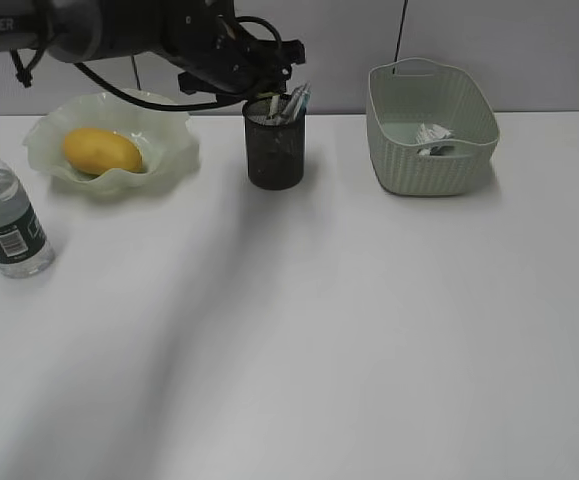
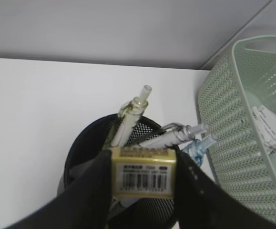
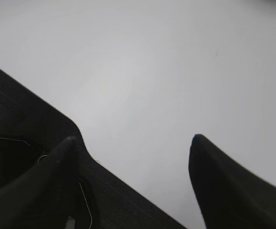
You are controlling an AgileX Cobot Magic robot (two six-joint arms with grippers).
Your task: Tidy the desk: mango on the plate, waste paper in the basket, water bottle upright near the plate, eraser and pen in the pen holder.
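My left gripper (image 2: 144, 157) is shut on the eraser (image 2: 144, 172), a yellow-wrapped block with a barcode. It hangs just over the mouth of the black mesh pen holder (image 2: 80, 148), which has pens (image 2: 130, 114) standing in it. From outside, the left gripper (image 1: 265, 90) sits above the pen holder (image 1: 275, 155). The mango (image 1: 101, 150) lies on the ruffled green plate (image 1: 174, 135). The water bottle (image 1: 4, 215) stands upright left of the plate. Waste paper (image 1: 434, 140) lies in the basket (image 1: 431, 160). My right gripper (image 3: 134, 139) is open over bare desk (image 3: 152, 71).
The basket (image 2: 233, 119) stands close to the right of the pen holder, with printed paper (image 2: 270, 129) inside. A grey wall runs behind the desk. A dark mat (image 3: 33, 143) lies under the right gripper's left side.
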